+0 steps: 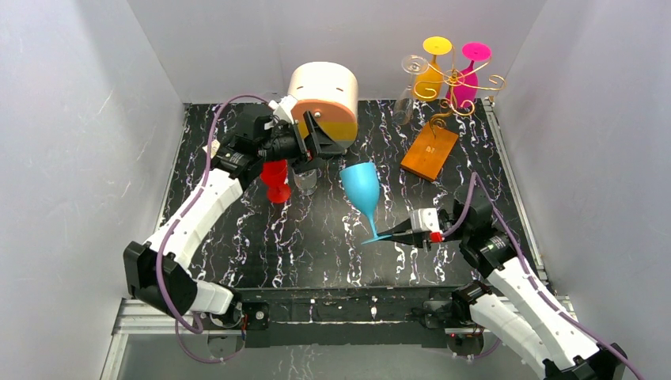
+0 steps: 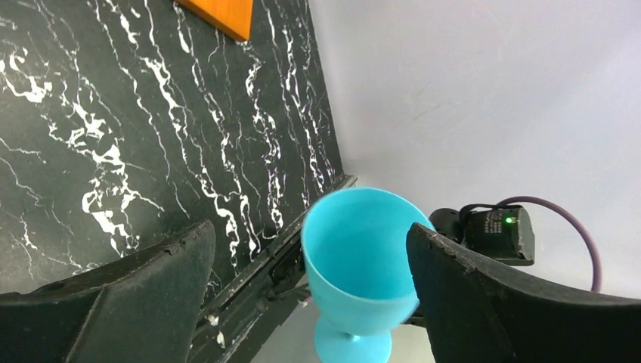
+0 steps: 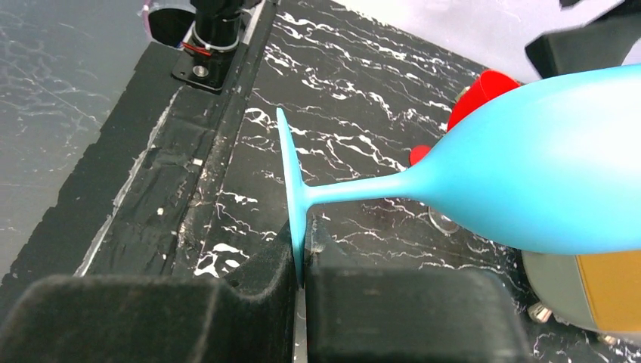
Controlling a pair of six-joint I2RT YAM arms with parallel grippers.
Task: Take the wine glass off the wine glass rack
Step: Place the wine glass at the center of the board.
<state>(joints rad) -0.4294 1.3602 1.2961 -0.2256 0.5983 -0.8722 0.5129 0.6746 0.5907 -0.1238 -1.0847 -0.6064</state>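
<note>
— Black table [image 1: 316, 245]: where is the blue glass [image 1: 361, 184] seen?
— Tilted mid-table, foot pinched by the right gripper [image 1: 396, 233]; left gripper [image 1: 312, 142] is spread wide. Yellow glass [image 1: 434, 62] and pink glass [image 1: 471, 70] are hung on the rack [image 1: 430, 150].

Left wrist: blue wine glass [image 2: 361, 261] foot cut at 6 o'clock, wine glass rack [image 2: 219, 13] base at 11 o'clock. Right wrist: red glass [image 3: 484, 94] mostly hidden behind blue bowl.
</note>
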